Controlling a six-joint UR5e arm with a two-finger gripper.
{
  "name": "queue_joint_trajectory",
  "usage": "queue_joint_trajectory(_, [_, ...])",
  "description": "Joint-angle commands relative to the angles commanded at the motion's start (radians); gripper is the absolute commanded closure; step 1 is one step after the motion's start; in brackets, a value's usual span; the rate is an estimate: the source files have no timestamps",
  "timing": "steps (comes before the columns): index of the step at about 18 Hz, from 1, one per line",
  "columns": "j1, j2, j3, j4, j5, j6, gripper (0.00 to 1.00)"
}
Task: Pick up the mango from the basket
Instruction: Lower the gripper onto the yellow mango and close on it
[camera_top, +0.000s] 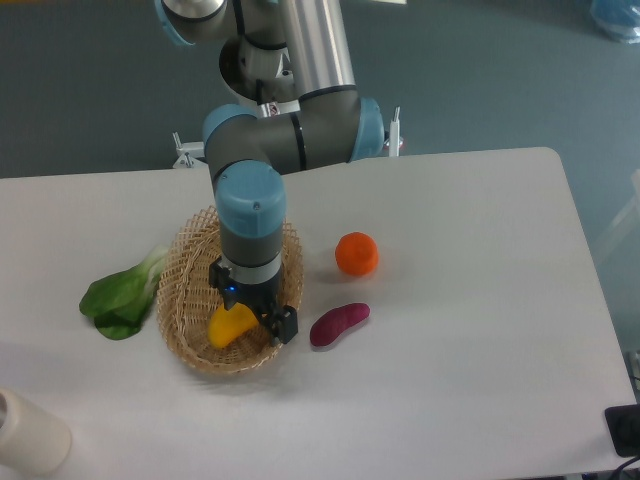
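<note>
The mango (229, 325), yellow shading to orange, lies in the front part of the woven tan wicker basket (182, 290) at the left middle of the table. My gripper (252, 305) points straight down into the basket, directly over the mango's right end. Its black fingers (285, 324) stand apart on either side of the fruit, so the gripper looks open. Whether the pads touch the mango is hidden by the wrist. The mango rests on the basket floor.
A round orange fruit (356, 253) sits right of the basket. A dark purple oblong vegetable (339, 324) lies just beside the basket's right rim. A leafy green (122, 296) lies at its left. A cream cylinder (28, 432) stands at the front left corner.
</note>
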Motion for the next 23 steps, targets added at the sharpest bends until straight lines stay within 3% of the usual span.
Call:
queue_joint_trajectory(17, [-0.031,-0.063,-0.017,-0.002,0.014,-0.044,0.0])
queue_joint_trajectory(19, [-0.031,-0.064,-0.012,-0.005,0.015,-0.046,0.16])
queue_joint_trajectory(20, [-0.031,-0.064,-0.009,-0.008,0.014,-0.046,0.34])
queue_joint_trajectory(22, [-0.031,-0.067,-0.005,-0.009,0.012,-0.046,0.46])
queue_joint_trajectory(23, [-0.031,-0.067,-0.003,-0.011,0.012,-0.046,0.46])
